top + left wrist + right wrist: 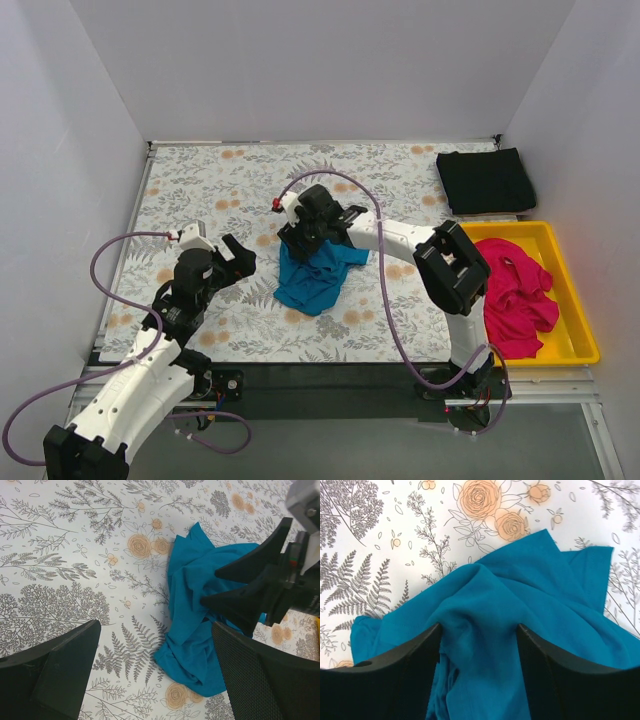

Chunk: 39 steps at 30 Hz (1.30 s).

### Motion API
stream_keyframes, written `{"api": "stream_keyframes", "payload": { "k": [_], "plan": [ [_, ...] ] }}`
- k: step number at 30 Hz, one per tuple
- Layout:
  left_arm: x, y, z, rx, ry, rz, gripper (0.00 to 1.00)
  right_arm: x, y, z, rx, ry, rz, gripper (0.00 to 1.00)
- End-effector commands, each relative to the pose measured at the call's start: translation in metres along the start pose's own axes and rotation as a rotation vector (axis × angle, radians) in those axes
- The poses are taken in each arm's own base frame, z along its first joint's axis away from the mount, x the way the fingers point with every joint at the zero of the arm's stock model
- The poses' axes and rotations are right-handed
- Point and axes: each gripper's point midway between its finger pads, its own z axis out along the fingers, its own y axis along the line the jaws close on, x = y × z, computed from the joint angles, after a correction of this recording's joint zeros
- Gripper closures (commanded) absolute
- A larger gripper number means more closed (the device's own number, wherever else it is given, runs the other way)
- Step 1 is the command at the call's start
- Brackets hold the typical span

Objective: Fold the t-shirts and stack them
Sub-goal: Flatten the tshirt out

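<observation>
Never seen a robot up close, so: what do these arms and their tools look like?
The left arm and right arm have white shells and chunky black joints. The left tool and right tool are black, each with two tapered fingers. A purple cable loops along each arm; a red dot marks the right wrist.

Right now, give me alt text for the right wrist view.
A teal shirt is bunched up under the open right tool, fabric filling the gap between its black fingers. The rest spreads crumpled over the floral table.
</observation>
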Motion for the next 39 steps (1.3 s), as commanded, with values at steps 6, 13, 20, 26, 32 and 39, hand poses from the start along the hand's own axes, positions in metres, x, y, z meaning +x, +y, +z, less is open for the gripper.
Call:
{"api": "stream_keyframes", "payload": {
  "k": [6, 13, 20, 26, 32, 39],
  "plan": [
    [-0.006, -0.011, 0.002, 0.041, -0.001, 0.015, 0.08, -0.024, 0.002, -0.011, 0.034, -0.01, -0.074, 0.92],
    [0.015, -0.029, 0.008, 0.152, 0.092, 0.05, 0.08, -0.053, -0.04, -0.117, 0.321, -0.126, -0.105, 0.99],
    [0.062, -0.046, 0.017, 0.266, 0.348, 0.096, 0.11, 0.05, -0.089, -0.195, 0.606, -0.071, 0.163, 0.99],
    [0.076, -0.051, 0.02, 0.29, 0.437, 0.098, 0.13, 0.162, -0.094, -0.228, 0.739, -0.062, 0.641, 0.84],
    [0.076, -0.053, 0.026, 0.281, 0.462, 0.107, 0.15, 0.158, -0.081, -0.235, 0.624, -0.139, 0.663, 0.39],
    [0.093, -0.055, 0.034, 0.259, 0.548, 0.127, 0.2, 0.102, -0.029, -0.192, 0.248, -0.147, 0.457, 0.37]
  ]
}}
